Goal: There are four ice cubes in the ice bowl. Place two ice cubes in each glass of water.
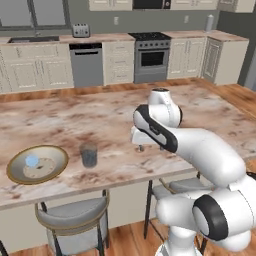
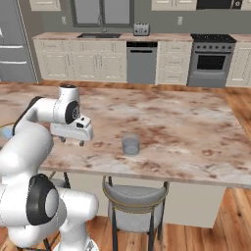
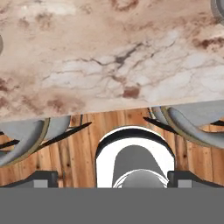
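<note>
Closest to the base cameras stands the white arm (image 1: 210, 165), folded over the near edge of the marble island counter (image 1: 100, 112). Its gripper (image 1: 145, 148) hangs just above the counter top, near the front edge, and points down. Two short dark fingers (image 2: 62, 139) stick out under the flat white hand, one at each end, so the jaws stand wide apart and nothing is between them.

On the left part of the counter, in the left base view, lies the ice bowl (image 1: 15, 170), wide and shallow, with a golden-tan rim. Inside it one pale blue ice cube (image 1: 32, 160) sits on the left side of the grey-beige bottom. Some fainter pale spots are beside it, but I cannot tell whether they are more cubes.

Just to the right of the bowl stands a glass of water (image 1: 89, 155), upright, grey and translucent. It is apart from the bowl and lies between the bowl and the gripper. I cannot see any cube inside it.

From the right base view, another glass (image 2: 131, 145) stands upright to the right of the gripper, near the front edge. Its content looks pale grey and I cannot tell if ice is there.

Under the counter edge are grey stools (image 1: 72, 212) on the wooden floor.
</note>
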You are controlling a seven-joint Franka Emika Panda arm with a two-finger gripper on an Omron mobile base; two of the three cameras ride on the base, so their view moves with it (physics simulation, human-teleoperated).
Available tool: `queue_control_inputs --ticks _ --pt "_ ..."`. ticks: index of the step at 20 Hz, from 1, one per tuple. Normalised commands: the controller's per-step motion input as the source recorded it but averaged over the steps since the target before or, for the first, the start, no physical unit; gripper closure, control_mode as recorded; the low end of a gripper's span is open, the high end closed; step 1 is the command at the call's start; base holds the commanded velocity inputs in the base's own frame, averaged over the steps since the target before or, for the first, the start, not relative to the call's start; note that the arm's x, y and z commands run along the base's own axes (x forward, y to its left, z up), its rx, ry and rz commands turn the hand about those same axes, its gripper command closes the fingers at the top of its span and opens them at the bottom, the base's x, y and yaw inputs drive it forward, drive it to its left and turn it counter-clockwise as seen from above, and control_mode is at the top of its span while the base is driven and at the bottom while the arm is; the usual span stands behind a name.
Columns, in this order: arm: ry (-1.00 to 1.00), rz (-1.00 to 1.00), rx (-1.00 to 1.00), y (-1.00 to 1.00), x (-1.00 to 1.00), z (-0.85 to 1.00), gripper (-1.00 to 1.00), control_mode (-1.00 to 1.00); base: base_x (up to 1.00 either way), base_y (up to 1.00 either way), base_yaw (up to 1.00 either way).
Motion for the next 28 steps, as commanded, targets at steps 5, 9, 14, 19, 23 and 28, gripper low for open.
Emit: queue_control_inputs --ticks 5,9,14,19,23,28 --pt "0.00 0.00 0.00 0.00 0.00 0.00 -1.00 1.00 0.05 1.00 -0.01" --pt "0.00 0.00 0.00 0.00 0.00 0.00 -1.00 1.00 -0.06 0.95 -0.01" --pt "0.00 0.00 0.00 0.00 0.00 0.00 -1.00 1.00 0.44 0.88 0.00" --pt "0.00 0.00 0.00 0.00 0.00 0.00 -1.00 1.00 0.12 0.16 0.00" --pt "0.00 0.00 0.00 0.00 0.00 0.00 -1.00 1.00 0.00 0.00 0.00" --pt "0.00 0.00 0.00 0.00 0.00 0.00 -1.00 1.00 0.00 0.00 0.00"
